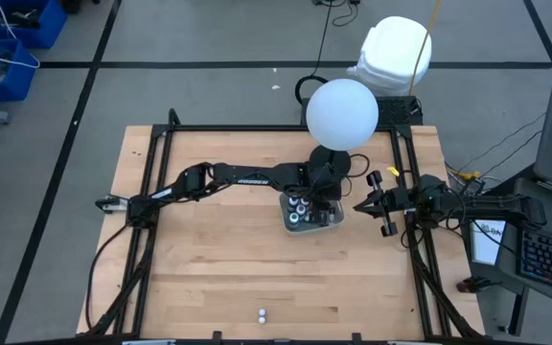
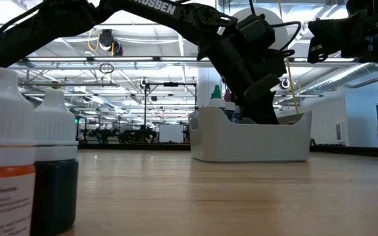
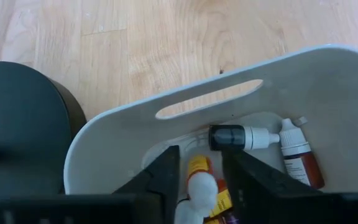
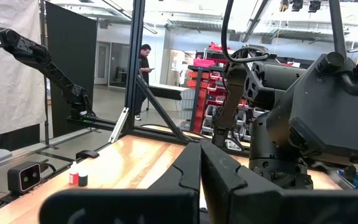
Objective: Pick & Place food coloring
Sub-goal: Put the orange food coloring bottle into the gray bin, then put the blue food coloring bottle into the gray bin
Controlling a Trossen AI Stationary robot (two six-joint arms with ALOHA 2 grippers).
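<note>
Left wrist view, left claw (image 3: 202,177) astride bottle (image 3: 202,190), inside tray rim (image 3: 104,134)

Bright, even overhead light; ceiling lamps (image 2: 176,49) glare at twelve o'clock, near bottles (image 2: 25,157) blurred, counter (image 1: 209,268) shadowless.

My wooden table (image 1: 218,278), black frame rails (image 1: 257,128) around edges. Pale tray (image 2: 254,141) with slot handle (image 3: 209,99) sits right of table centre. Small camera (image 4: 23,177) at near table edge. White globe (image 1: 342,113) over far edge. Blue bins (image 1: 12,38) on floor, far left. Person (image 4: 143,78) standing in room beyond.
</note>
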